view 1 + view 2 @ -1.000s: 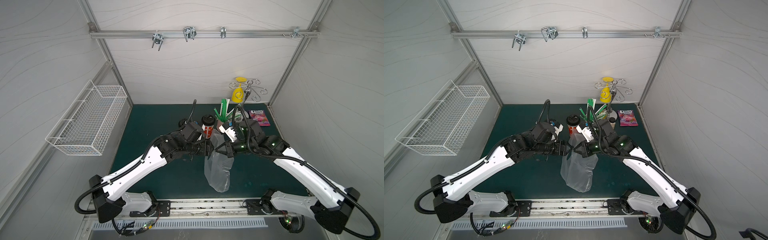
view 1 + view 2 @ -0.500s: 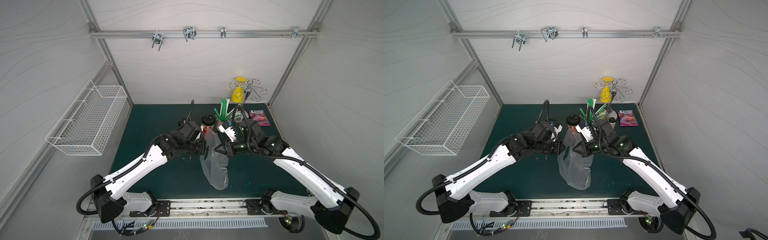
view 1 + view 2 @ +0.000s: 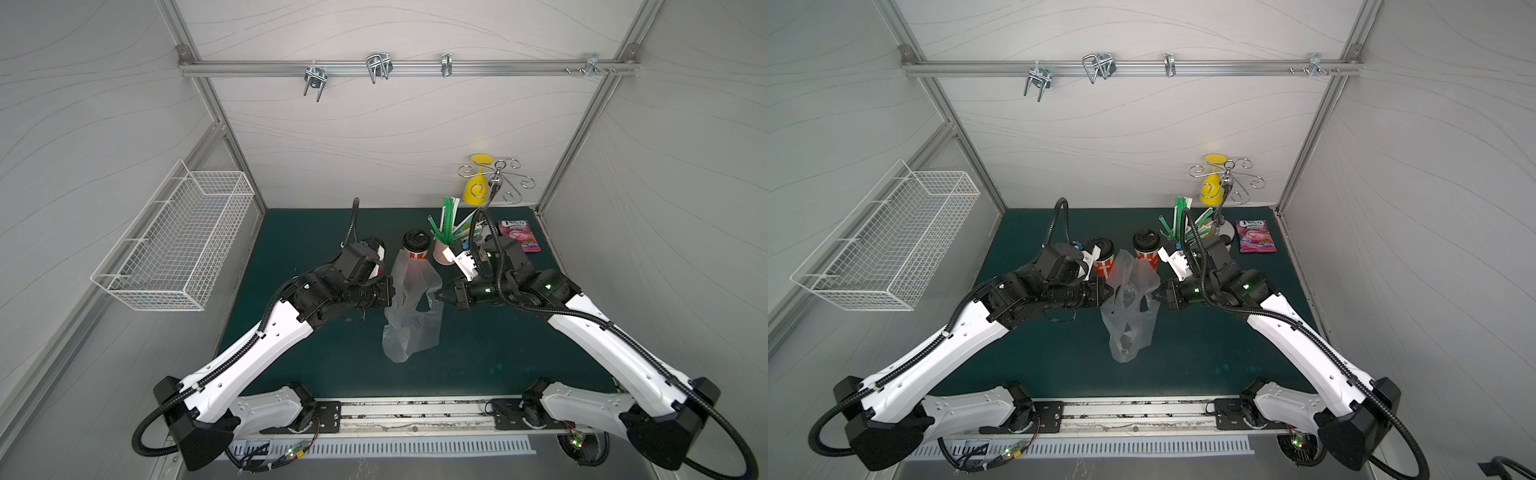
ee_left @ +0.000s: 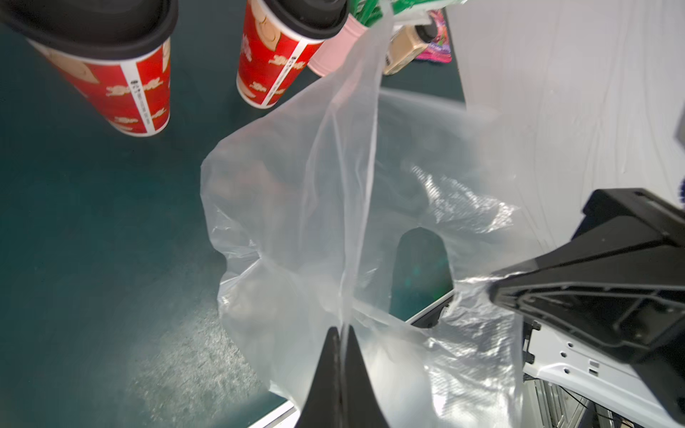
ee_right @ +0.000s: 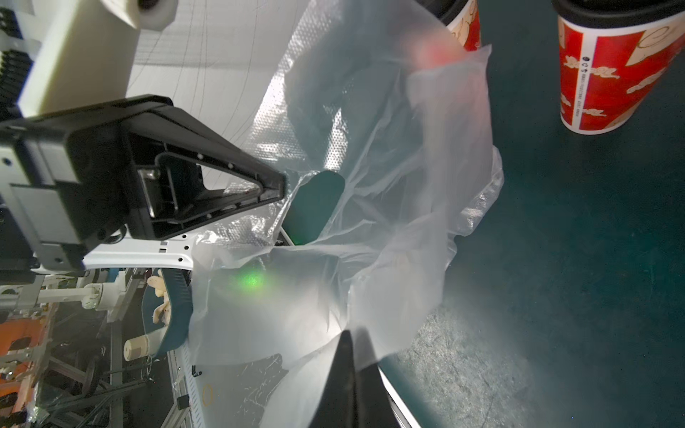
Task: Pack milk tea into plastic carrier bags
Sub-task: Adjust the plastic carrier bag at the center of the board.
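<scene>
Tightly, left claw point(image 4: 339, 331) and right claw point(image 5: 348, 333) pinch the crinkly plastic bag point(image 3: 411, 328) (thin, see-through).

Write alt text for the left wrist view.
The shut left gripper pinches one edge of a clear plastic bag; the right gripper grips its opposite side. Two red milk tea cups with black lids stand on the green table beyond.
</scene>
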### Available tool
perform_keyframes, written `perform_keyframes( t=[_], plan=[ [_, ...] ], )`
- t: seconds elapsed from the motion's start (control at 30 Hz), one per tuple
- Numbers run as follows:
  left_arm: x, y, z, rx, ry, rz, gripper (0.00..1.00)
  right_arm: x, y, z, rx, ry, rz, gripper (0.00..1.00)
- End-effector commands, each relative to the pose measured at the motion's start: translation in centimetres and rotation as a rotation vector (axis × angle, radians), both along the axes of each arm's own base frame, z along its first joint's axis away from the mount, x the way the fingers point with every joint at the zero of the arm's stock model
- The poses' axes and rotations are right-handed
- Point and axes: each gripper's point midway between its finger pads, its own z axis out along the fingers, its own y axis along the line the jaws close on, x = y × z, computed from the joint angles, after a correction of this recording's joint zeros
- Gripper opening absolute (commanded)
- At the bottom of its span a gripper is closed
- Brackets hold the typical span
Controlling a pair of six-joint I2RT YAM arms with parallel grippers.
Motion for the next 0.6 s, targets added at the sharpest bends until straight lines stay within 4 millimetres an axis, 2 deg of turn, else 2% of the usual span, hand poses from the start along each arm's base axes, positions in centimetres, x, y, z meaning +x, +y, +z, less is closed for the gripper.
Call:
perform_keyframes(
  t=[0.0,0.03,0.13,0.23,0.27,0.33,0.4,0.5,0.57],
  plan=[
    [0.5,0.6,0.1,-0.002,0.010,0.049,0.00,0.0,-0.3,1.0,0.010,-0.032,0.008,0.00],
    [0.6,0.7,0.0,-0.003,0.014,0.056,0.00,0.1,-0.2,1.3,0.020,-0.037,0.014,0.01],
    [0.9,1.4,-0.3,-0.005,0.028,0.091,0.00,0.1,0.0,2.5,0.050,-0.072,0.028,0.31],
    [1.0,2.0,-0.4,-0.018,0.036,0.111,0.00,0.9,-0.4,4.2,0.079,-0.121,0.008,0.43],
    [0.9,2.1,-0.4,-0.024,0.040,0.114,0.00,1.4,-0.5,4.8,0.093,-0.137,-0.010,0.54],
    [0.9,2.3,-0.3,-0.031,0.041,0.115,0.00,2.5,-0.6,5.5,0.102,-0.169,-0.051,0.59],
    [0.7,2.5,-0.1,-0.037,0.039,0.117,0.00,4.3,-0.5,5.4,0.078,-0.186,-0.111,0.69],
    [0.4,2.8,0.3,-0.046,0.032,0.121,0.00,6.4,-0.1,4.7,0.024,-0.179,-0.160,0.74],
    [0.3,3.1,0.6,-0.056,0.030,0.124,0.00,8.0,0.1,3.7,-0.033,-0.183,-0.203,0.83]
  ],
)
